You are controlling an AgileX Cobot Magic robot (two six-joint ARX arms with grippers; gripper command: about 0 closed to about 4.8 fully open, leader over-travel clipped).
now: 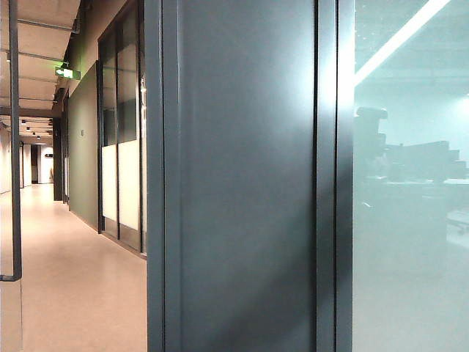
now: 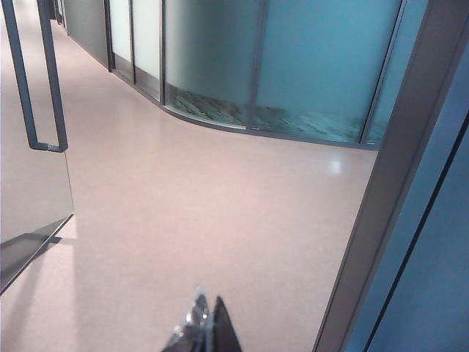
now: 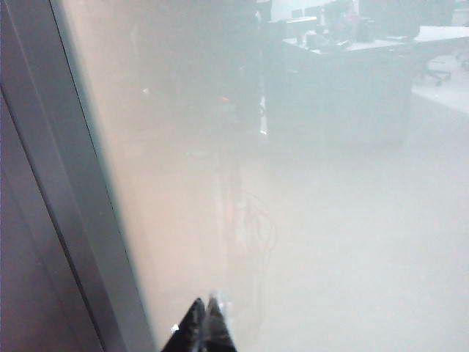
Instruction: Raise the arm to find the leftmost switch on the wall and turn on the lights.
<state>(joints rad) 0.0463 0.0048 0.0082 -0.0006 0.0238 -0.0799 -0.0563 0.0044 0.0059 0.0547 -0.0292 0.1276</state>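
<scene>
- I am seeing no wall switch in any of the three views, so I cannot say where the leftmost switch is sitting.
- In the exterior view, a dark grey door-frame panel (image 1: pixel 245 176) is filling the middle and hiding whatever lies behind it; neither arm is showing there.
- To its right, a frosted glass wall (image 1: pixel 410 220) is blurring an office into vague shapes of desks and a chair; a bright ceiling light strip (image 1: pixel 399 37) is glowing through it.
- On the left, a corridor (image 1: pixel 66 279) is running off into the distance, with a green illuminated exit sign (image 1: pixel 67 72) hanging near the ceiling; its writing is too small for me to read.
- I am reading no brand, label or lettering anywhere.
- The left gripper (image 2: pixel 206 330) is cut off at the frame edge, only its tips showing; the fingers are lying pressed together with nothing between them, pointing over the pinkish floor (image 2: pixel 205 213).
- Beside it, a glass door with a dark bar handle (image 2: pixel 44 81) is standing open, and a curved glass partition (image 2: pixel 293 66) is lining the far side.
- The right gripper (image 3: pixel 207 326) is likewise cropped to its tips, fingers closed together and holding nothing, hanging just beside the frosted pane (image 3: pixel 308 205) and a grey frame post (image 3: pixel 66 242).
- Through that pane I am making out only hazy desks.
</scene>
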